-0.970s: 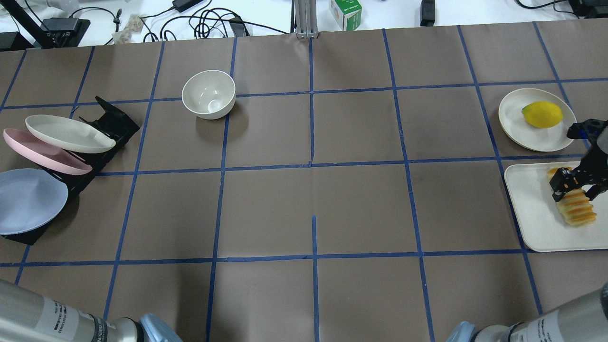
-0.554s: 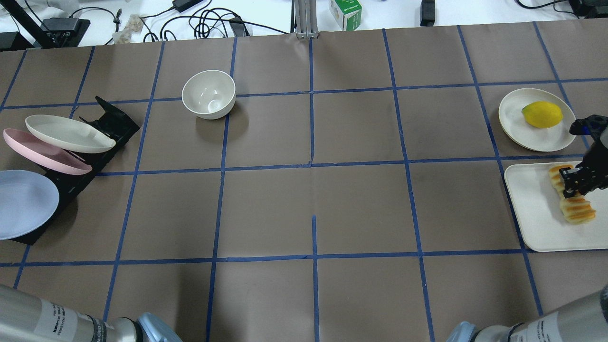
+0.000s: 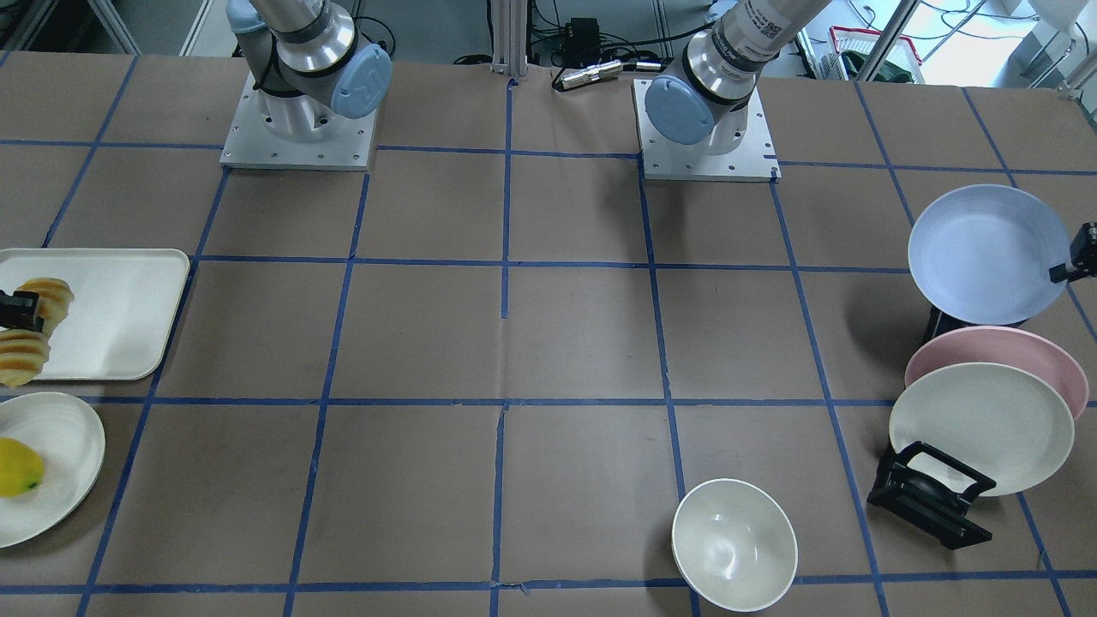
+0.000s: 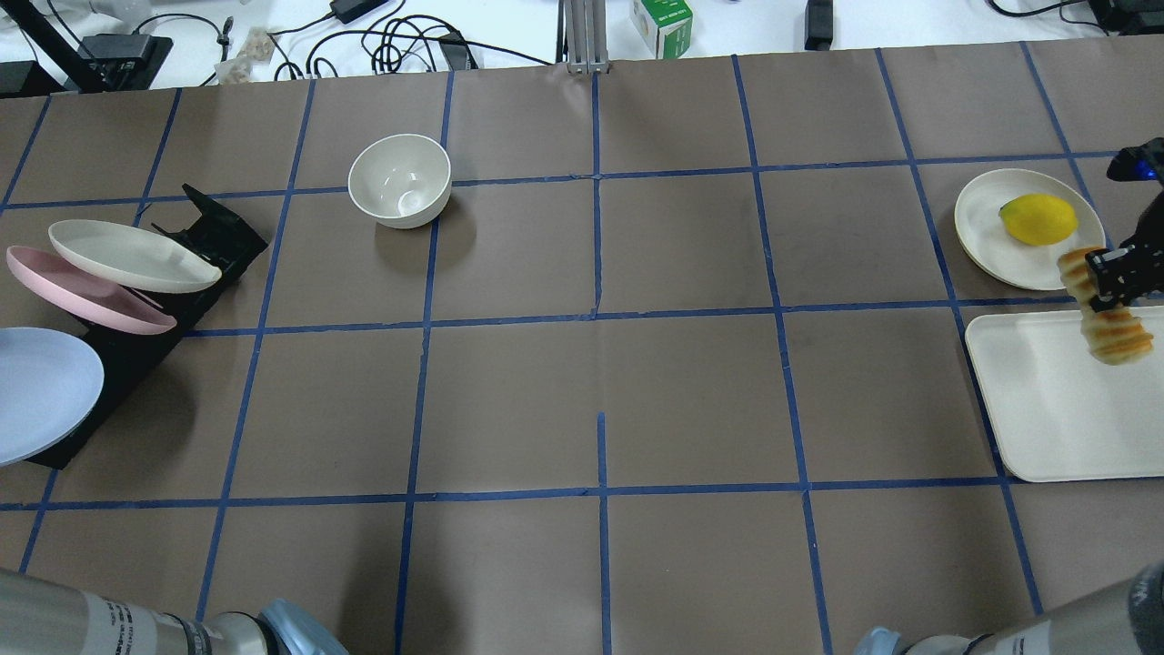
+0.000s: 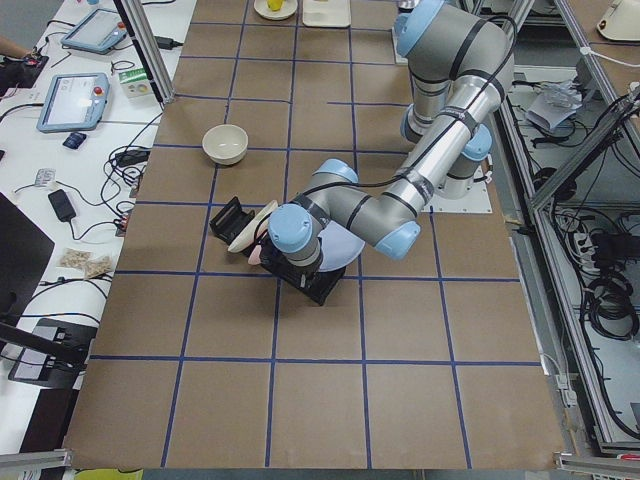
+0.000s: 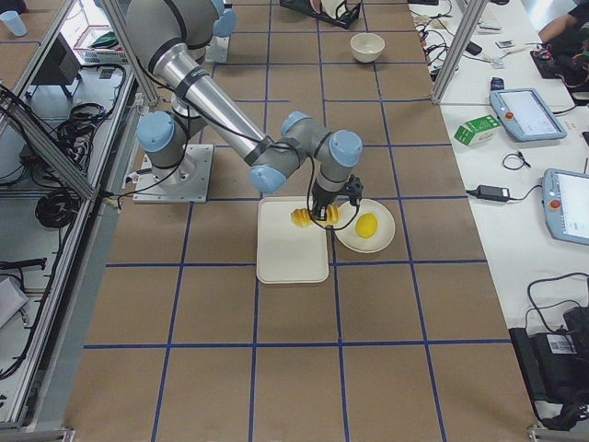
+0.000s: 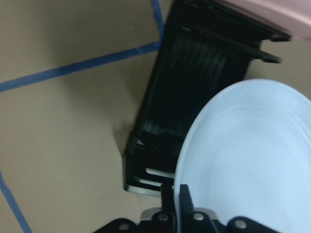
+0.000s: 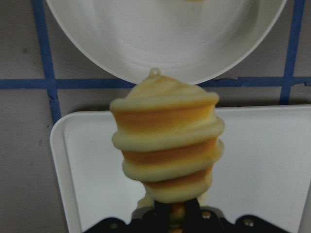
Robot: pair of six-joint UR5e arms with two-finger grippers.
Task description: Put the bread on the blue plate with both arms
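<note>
1. Where the right gripper [image 4: 1117,280] is entered, its jaws are recorded as still closing across the middle of the bread [image 4: 1117,335], which is held in the air, clear of the tray [image 4: 1037,418].
2. Left gripper [image 3: 1067,267]: the fingers [image 7: 166,196] are pinched on the rim of the blue plate [image 3: 986,253]. The plate is held tilted over one end of the black rack [image 3: 930,497]. Whether plate and rack touch cannot be told.
3. Edges and room: the bread is placed at the robot's right end of the table [image 4: 600,391], over the tray's far edge and close to the margin of the overhead view. The blue plate is placed at the opposite end. The two ends are separated by a wide stretch of brown, tape-gridded surface.
4. Bread, axis: the long axis is kept roughly level and is run from the tray toward the white plate [image 4: 987,232]. One end is seen over that plate's rim, the other over the tray's corner. The ridges are set across the axis.
5. Right end, neighbours: a yellow fruit [image 4: 1038,218] is laid on the white plate, near the bread's far end.
6. Left end, neighbours: a pink plate [image 3: 1028,351] and a cream plate [image 3: 981,428] are stood leaning in the rack, beside the blue plate.
7. Middle ground: a white bowl [image 4: 400,180] is stood upright toward the far side, well apart from both grippers.
</note>
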